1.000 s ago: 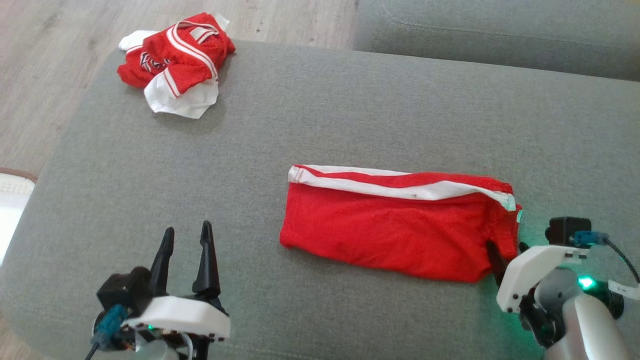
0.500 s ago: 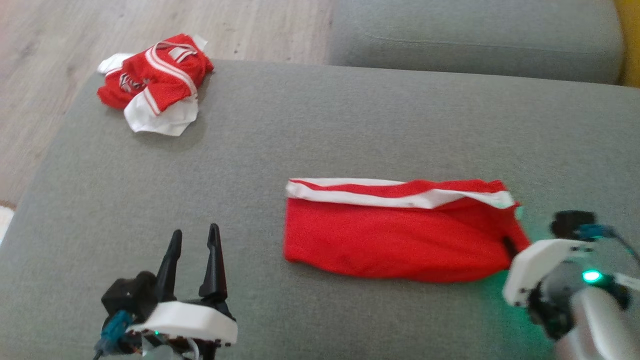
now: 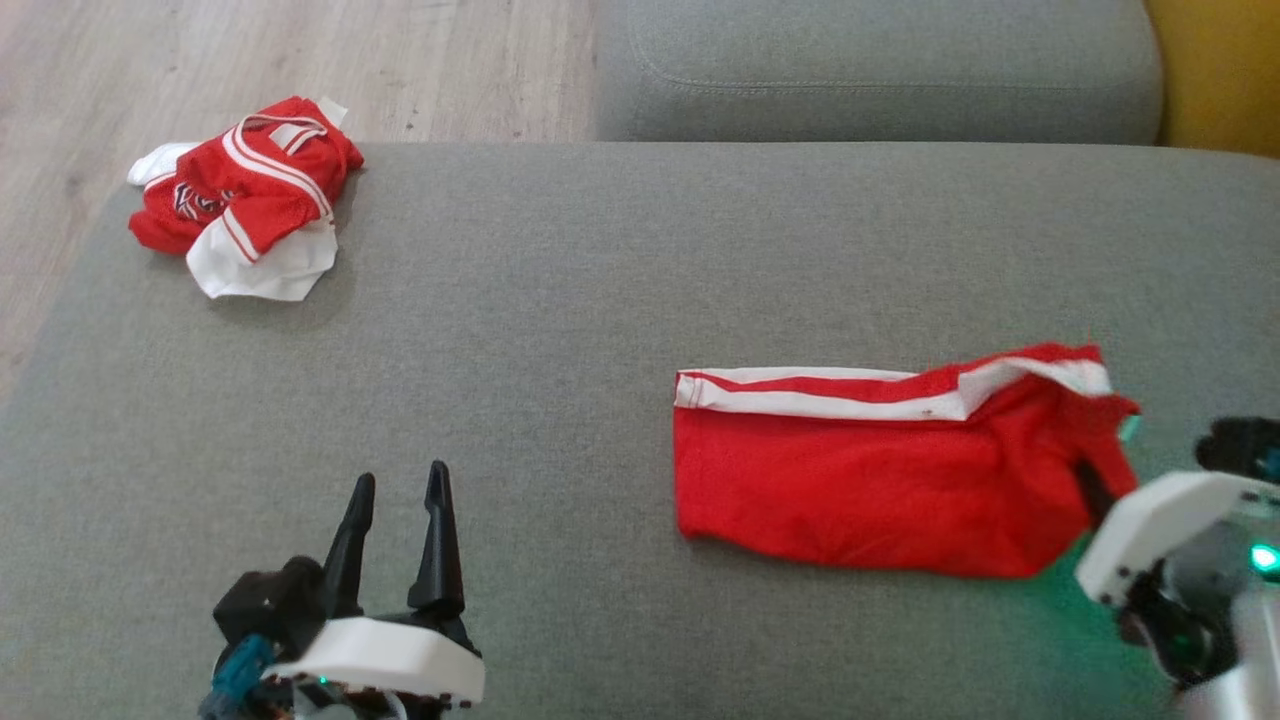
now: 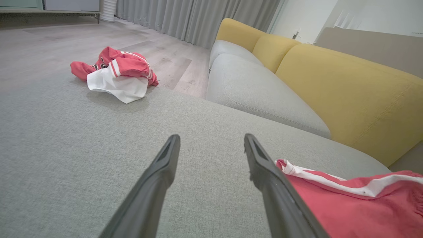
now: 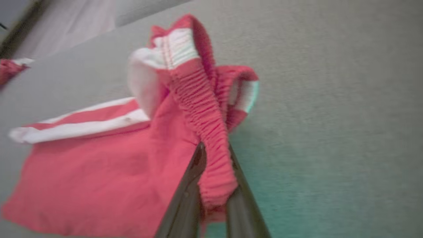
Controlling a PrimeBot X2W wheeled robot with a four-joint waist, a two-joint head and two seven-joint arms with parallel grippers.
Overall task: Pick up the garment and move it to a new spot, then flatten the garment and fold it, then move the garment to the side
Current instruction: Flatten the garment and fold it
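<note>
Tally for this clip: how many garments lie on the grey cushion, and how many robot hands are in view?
Garments: 2 (folded red shorts, crumpled red-and-white garment)
Hands: 2 (left hand open, right hand shut on the shorts)
Total: 4

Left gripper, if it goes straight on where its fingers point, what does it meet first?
Probably just the bare grey cushion. The left gripper points between the crumpled red-and-white jersey, off to its left, and the folded red shorts, off to its right. Its height above the fabric is unclear.
</note>
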